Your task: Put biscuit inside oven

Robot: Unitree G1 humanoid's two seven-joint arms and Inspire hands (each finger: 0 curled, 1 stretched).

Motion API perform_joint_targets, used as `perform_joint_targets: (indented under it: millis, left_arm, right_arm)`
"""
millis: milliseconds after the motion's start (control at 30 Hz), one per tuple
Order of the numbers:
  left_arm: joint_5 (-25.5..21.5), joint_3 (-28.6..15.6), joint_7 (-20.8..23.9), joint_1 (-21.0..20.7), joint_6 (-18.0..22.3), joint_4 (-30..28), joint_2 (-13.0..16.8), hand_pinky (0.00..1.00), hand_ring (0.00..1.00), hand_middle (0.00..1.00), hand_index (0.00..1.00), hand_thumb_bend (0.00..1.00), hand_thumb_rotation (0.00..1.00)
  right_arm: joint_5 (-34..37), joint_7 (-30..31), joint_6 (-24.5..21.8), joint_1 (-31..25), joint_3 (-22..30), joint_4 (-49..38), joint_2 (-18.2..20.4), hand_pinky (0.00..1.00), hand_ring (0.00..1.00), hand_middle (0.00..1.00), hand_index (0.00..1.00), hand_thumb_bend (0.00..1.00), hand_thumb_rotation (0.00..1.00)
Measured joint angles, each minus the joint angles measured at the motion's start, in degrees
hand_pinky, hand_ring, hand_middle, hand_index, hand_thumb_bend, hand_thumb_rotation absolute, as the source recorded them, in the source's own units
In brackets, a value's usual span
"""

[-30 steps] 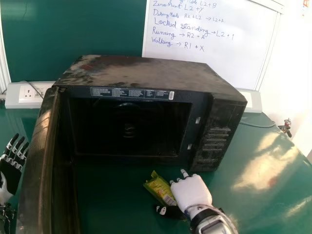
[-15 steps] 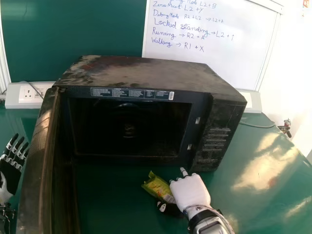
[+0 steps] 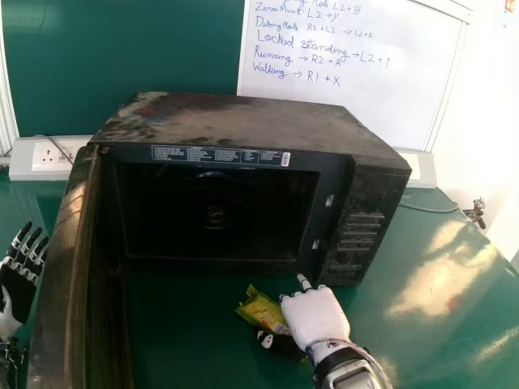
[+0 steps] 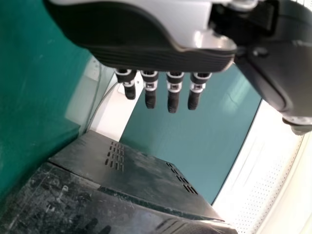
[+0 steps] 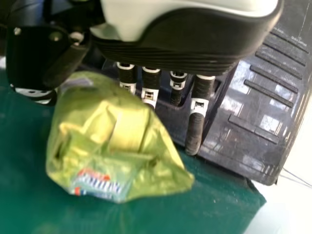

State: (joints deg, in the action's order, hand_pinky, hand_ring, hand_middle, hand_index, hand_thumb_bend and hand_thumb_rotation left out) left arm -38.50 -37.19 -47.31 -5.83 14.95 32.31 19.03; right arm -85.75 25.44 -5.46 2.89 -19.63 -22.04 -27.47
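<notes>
One biscuit packet (image 3: 261,308) is seen outside the oven (image 3: 243,121), just in front of its open mouth. It is wrapped in shiny yellow-green film that is creased and puffed up, with soft folds and a crinkled edge. A pale blue patch with bits of red and white is printed near one end, as is seen in the right wrist view.

In the head view, the packet is set on a slant. Its long axis is run from the far left to the near right, so the far end is pointed at the oven and a bit to the left, and the near end is tucked by the right hand (image 3: 315,318). Whether the green surface (image 3: 438,275) is touched by it cannot be told.

The packet is clamped by the right hand, between the thumb (image 3: 266,339) and bent fingers, while one finger is held out straight toward the oven. The left hand (image 3: 18,284) is held at the left, past the open door (image 3: 65,243), with its fingers straight and spread apart. Nothing is gripped by it.
</notes>
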Motion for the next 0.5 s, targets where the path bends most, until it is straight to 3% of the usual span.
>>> perform_joint_targets:
  millis: [200,267,300,500]
  left_arm:
    - [0.0,0.0,-0.1,-0.2,0.3,0.4,0.0,0.00,0.65,0.73,0.91,0.10,0.05]
    - [0.0,0.0,-0.1,-0.3,0.4,0.5,0.0,0.00,0.65,0.74,0.91,0.09,0.01]
    - [0.0,0.0,-0.1,-0.3,0.4,0.5,0.0,0.00,0.65,0.74,0.91,0.08,0.00]
    - [0.0,0.0,-0.1,-0.3,0.6,0.5,-0.1,0.00,0.65,0.73,0.91,0.06,0.00]
  right_arm:
    - [0.3,-2.2,-0.1,0.0,0.5,0.5,0.7,0.36,0.41,0.48,0.66,0.56,0.00]
    - [0.8,-2.4,-0.3,0.1,0.8,0.5,1.2,0.37,0.41,0.48,0.53,0.54,0.00]
    - [1.0,-2.4,-0.4,0.2,1.0,0.5,1.5,0.37,0.41,0.48,0.51,0.53,0.00]
    - [2.2,-2.4,-0.8,1.2,1.8,0.4,2.6,0.37,0.41,0.48,0.49,0.53,0.00]
